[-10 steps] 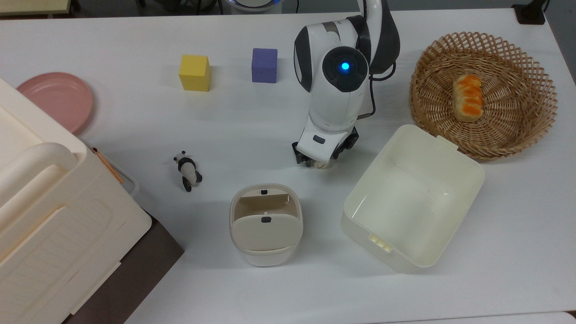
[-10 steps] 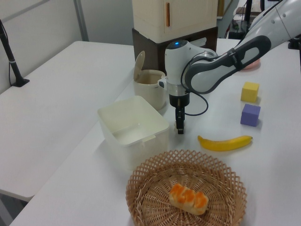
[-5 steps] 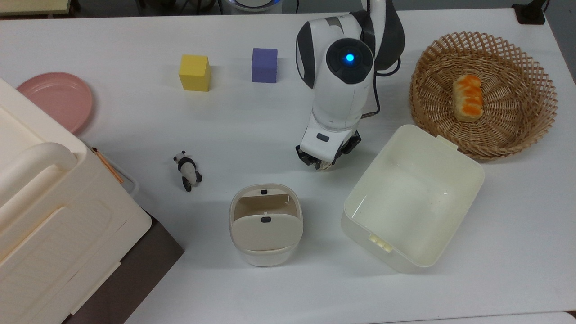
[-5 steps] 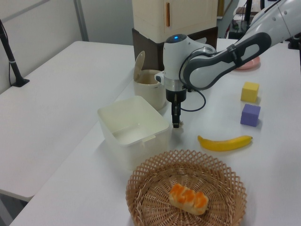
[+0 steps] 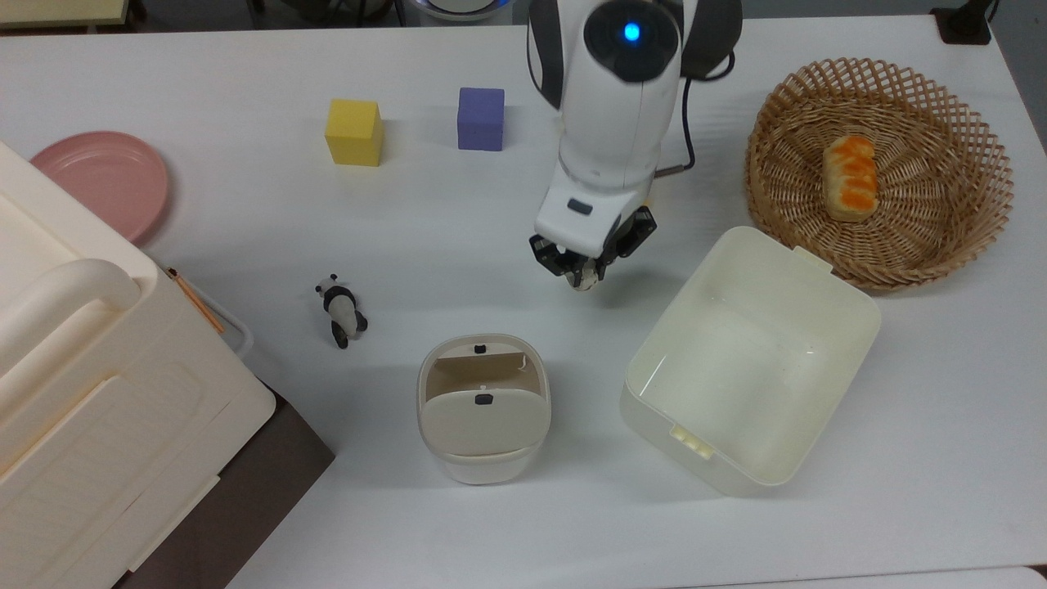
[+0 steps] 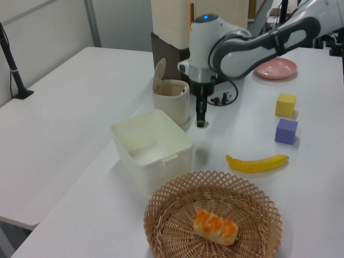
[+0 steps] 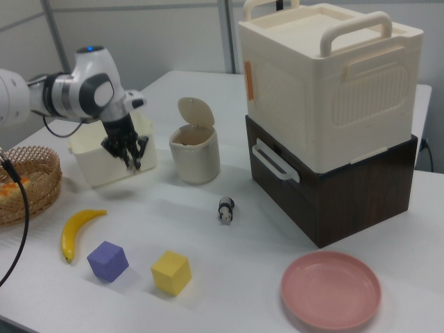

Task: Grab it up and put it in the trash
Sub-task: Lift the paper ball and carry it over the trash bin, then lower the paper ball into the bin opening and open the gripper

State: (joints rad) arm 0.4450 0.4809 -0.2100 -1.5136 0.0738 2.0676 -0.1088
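Already the hand (image 5: 582, 272) is closed on the paper ball (image 5: 584, 281), lifted clear of the worktop (image 5: 458, 237) between the trash (image 5: 483, 407) and the rectangular tub (image 5: 748, 360). In the top view's lower middle stands the trash, its swing lid (image 5: 483, 422) tipped open. I judge the carry should stay high, clear the trash rim, centre over the opening, then release. Beyond the trash sit the panda figurine (image 5: 341, 311) and the purple cube (image 5: 481, 119).
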